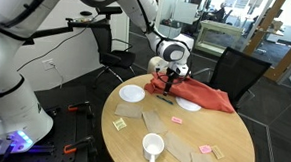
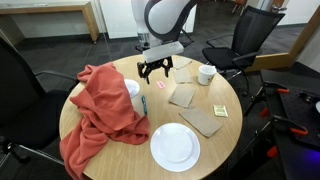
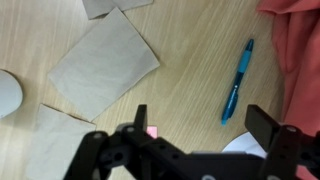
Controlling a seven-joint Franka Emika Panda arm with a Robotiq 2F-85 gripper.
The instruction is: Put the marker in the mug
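Observation:
The marker (image 3: 238, 80) is a slim blue pen lying flat on the wooden table beside the red cloth; it also shows in an exterior view (image 2: 144, 103). The mug (image 1: 153, 147) is a small white cup with a handle, standing upright on the table away from the marker, and it shows in both exterior views (image 2: 206, 73). My gripper (image 3: 203, 115) is open and empty. It hovers above the table near the marker, which lies just beyond its fingertips. The gripper shows in both exterior views (image 1: 171, 77) (image 2: 155, 68).
A red cloth (image 2: 100, 110) is draped over one side of the round table (image 2: 235, 130). A white plate (image 2: 175, 147), tan paper pieces (image 3: 105, 65), a small white disc (image 1: 189, 105) and small sticky notes (image 2: 219, 111) lie on the table. Black office chairs (image 1: 236, 71) stand around it.

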